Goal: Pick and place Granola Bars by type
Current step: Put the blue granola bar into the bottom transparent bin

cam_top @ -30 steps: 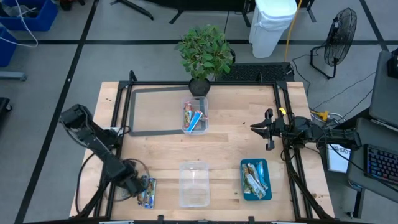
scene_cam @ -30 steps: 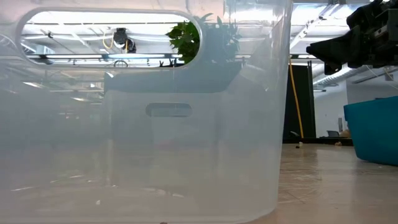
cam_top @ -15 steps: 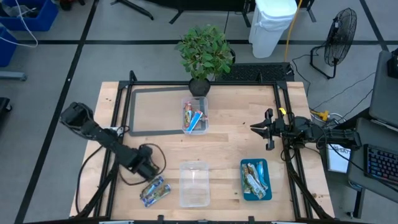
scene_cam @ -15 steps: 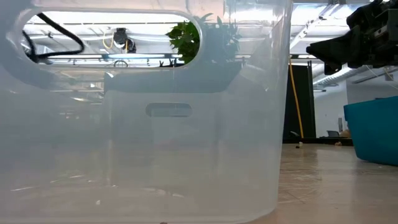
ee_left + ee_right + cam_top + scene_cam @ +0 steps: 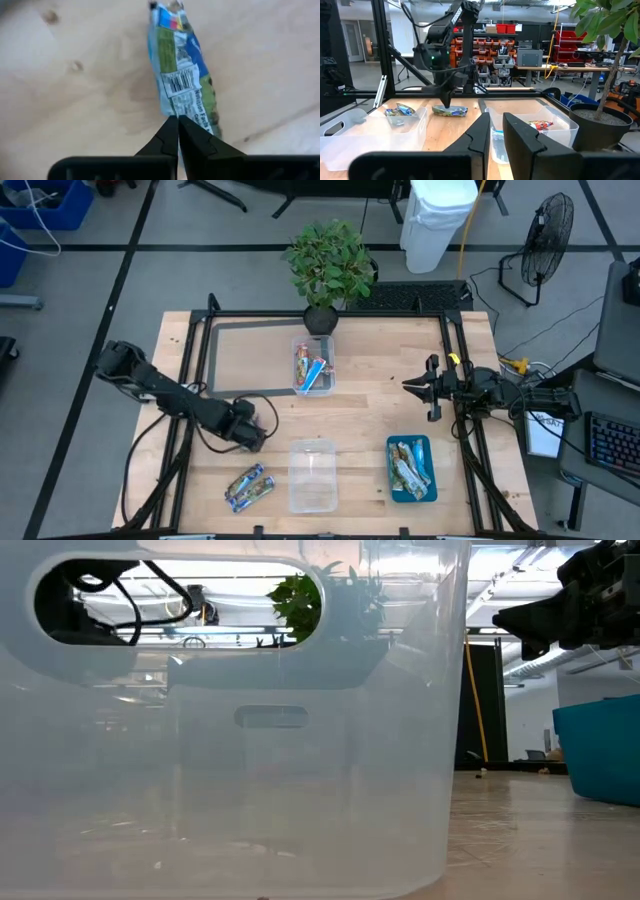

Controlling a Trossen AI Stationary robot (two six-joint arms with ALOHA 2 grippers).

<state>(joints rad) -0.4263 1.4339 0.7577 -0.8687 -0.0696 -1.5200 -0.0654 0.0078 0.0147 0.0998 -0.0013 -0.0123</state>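
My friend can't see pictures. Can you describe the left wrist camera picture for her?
A granola bar in a blue, green and white wrapper hangs over the wooden table. The left gripper is just above it, dark fingers shut and holding it.

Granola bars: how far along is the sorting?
Done: some bars sit in the far tub, and several more in the teal tray. In hand: one bar. The left gripper is shut on it, away from the loose bars on the table. Left: those loose bars need a home, and the near tub looks empty. The right gripper waits at the table's right side.
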